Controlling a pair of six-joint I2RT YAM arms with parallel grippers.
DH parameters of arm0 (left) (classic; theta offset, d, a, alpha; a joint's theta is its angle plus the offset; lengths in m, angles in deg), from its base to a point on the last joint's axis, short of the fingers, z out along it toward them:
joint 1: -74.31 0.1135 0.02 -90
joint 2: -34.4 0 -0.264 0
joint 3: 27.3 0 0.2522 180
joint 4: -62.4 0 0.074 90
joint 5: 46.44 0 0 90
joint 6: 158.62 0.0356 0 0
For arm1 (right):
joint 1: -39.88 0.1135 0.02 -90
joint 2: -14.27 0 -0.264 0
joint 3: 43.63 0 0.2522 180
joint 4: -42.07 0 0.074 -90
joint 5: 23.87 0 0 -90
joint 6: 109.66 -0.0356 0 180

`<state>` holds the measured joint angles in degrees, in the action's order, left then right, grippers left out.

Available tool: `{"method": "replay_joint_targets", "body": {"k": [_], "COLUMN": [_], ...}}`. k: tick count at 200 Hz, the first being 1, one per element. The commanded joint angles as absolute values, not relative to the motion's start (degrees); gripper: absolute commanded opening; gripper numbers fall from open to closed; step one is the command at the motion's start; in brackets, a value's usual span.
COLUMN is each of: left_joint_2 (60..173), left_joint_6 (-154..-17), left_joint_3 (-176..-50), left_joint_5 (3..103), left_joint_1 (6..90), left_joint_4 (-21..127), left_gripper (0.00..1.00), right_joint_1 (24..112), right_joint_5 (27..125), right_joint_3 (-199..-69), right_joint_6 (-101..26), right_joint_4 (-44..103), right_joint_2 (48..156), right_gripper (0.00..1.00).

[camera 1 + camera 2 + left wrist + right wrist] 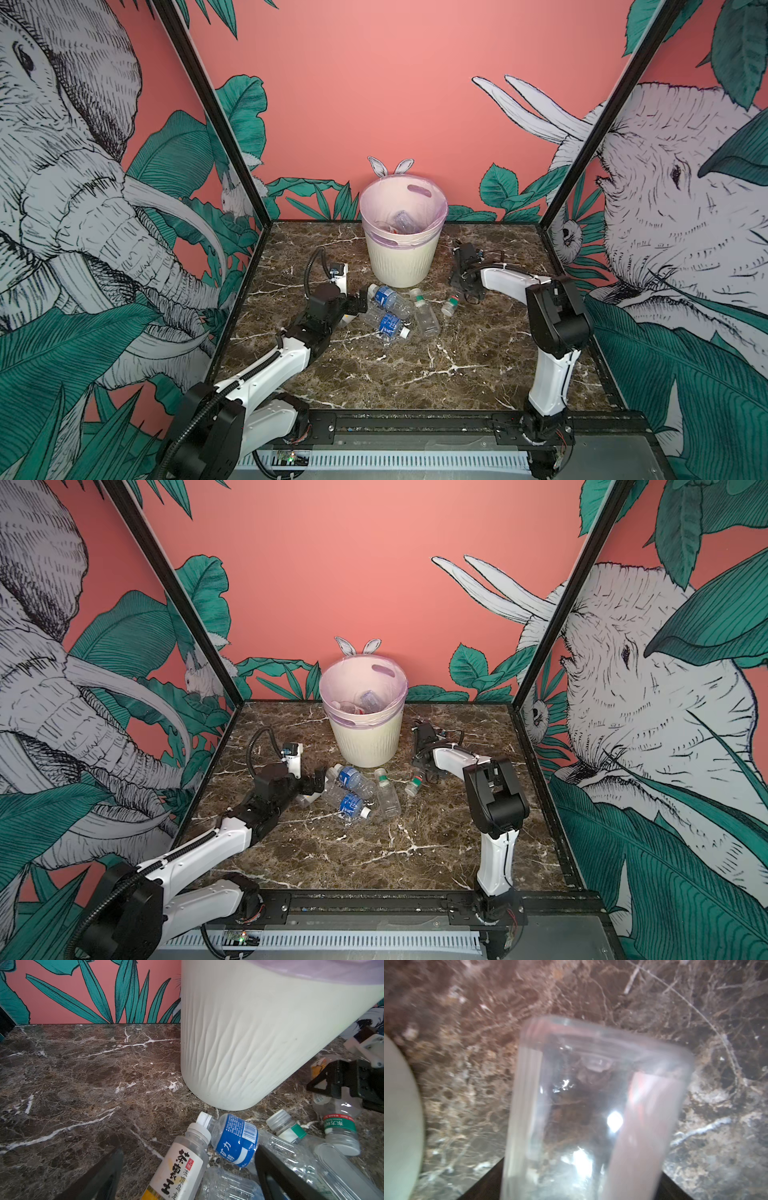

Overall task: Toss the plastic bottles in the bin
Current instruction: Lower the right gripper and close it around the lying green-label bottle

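Closest to my right wrist lens, a clear bottle [591,1095] sits between the right gripper [581,1167] jaws; I cannot tell whether they pinch it (view blurred). Left gripper [190,1149] jaws are spread wide astride a white-labelled bottle [180,1169]. Other plastic bottles [390,311] lie on the table [415,374] just before the bin [401,266]; several lie inside.

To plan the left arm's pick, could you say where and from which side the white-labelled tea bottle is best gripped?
Grip the tea bottle across its labelled body, probably from its base end: it lies flat, cap toward the bin, the left gripper open either side.
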<state>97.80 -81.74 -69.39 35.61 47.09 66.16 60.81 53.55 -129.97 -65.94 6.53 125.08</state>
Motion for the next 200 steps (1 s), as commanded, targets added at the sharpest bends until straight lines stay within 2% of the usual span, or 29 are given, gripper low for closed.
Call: {"method": "replay_joint_targets", "body": {"k": [1, 67, 120, 200], "left_joint_2": [97.8, 99.0, 99.7, 100.5], "left_joint_6": [-82.5, -83.0, -83.0, -83.2], "left_joint_3": [-69.4, -69.6, -69.7, -70.0], "left_joint_5": [36.0, 36.5, 36.6, 37.0], "left_joint_1": [47.2, 47.2, 47.2, 47.2], "left_joint_4": [67.3, 67.7, 67.8, 67.8], "left_gripper": [0.98, 0.98, 0.98, 0.98], "right_joint_1": [60.4, 60.4, 60.7, 64.2], "right_joint_5": [53.2, 54.6, 58.7, 54.6], "right_joint_3": [-129.6, -127.3, -125.1, -125.5], "right_joint_6": [-63.0, -56.0, -52.8, -48.7], "right_joint_4": [6.0, 5.5, 7.4, 4.2], "right_joint_2": [121.1, 117.7, 117.2, 116.7], "right_gripper": [0.88, 0.88, 0.81, 0.79]}}
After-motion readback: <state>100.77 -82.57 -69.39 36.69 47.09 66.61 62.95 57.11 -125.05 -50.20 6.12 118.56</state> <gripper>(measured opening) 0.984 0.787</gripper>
